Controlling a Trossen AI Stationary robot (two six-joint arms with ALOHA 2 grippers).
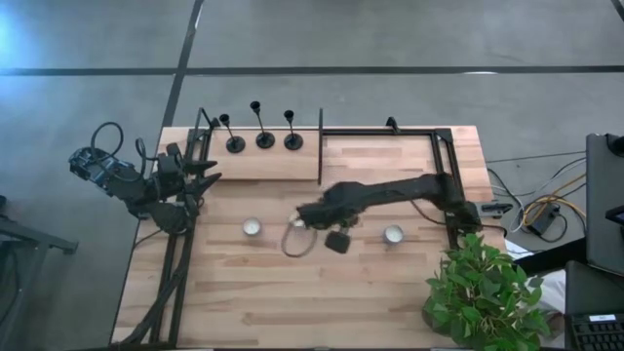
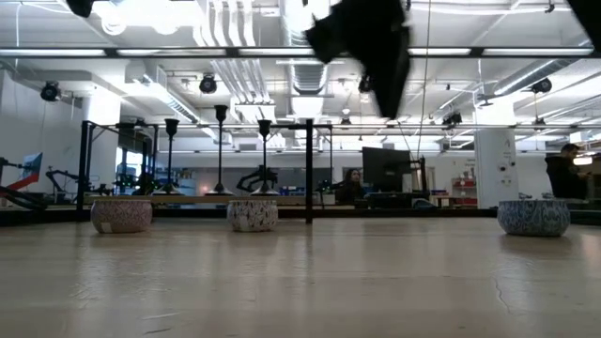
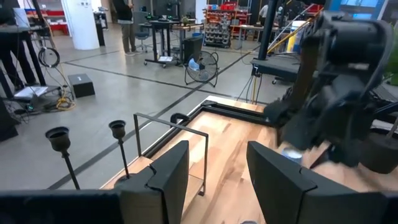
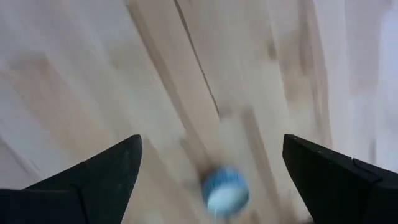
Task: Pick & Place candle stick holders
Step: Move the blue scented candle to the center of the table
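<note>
Three black candle stick holders stand upright on their round bases in a row at the table's far edge. They also show in the low view, and two show in the left wrist view. My right gripper hovers open over the table's middle, high above a tealight disc, with its fingers spread wide and empty. It shows at the top of the low view. My left gripper waits open at the table's left side, its fingers pointing toward the holders.
Three low tealight discs sit on the table: left, middle and right. A thin black metal frame stands right of the holders. A potted plant is at the near right corner.
</note>
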